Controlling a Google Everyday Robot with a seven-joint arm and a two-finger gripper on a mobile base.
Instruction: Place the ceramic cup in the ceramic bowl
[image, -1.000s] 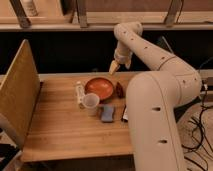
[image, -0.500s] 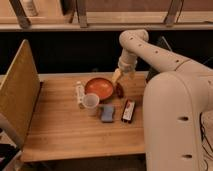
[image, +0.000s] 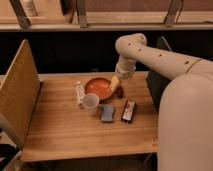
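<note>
the gripper (image: 114, 85) hangs over the right rim of the ceramic bowl (image: 95, 88); wide or narrow, i cannot tell. the ceramic cup (image: 90, 104) stands upright below-left of it, just beside the bowl (probably light, rigid, slick, chippable), so pinch across its rim.

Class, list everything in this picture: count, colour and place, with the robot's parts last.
ceramic bowl: one, orange-red, back centre of table.
ceramic cup: one, whitish, in front of bowl.
bottle: one, white, left of bowl.
small object: one, dark red, right of bowl.
flat block: one, blue-grey, right of cup.
packet: one, dark, right of block.
table: one, light wood.
panel: one, tan, table's left edge.
arm: one, white, reaching from right.
gripper: one, pale, over bowl's right rim.
</note>
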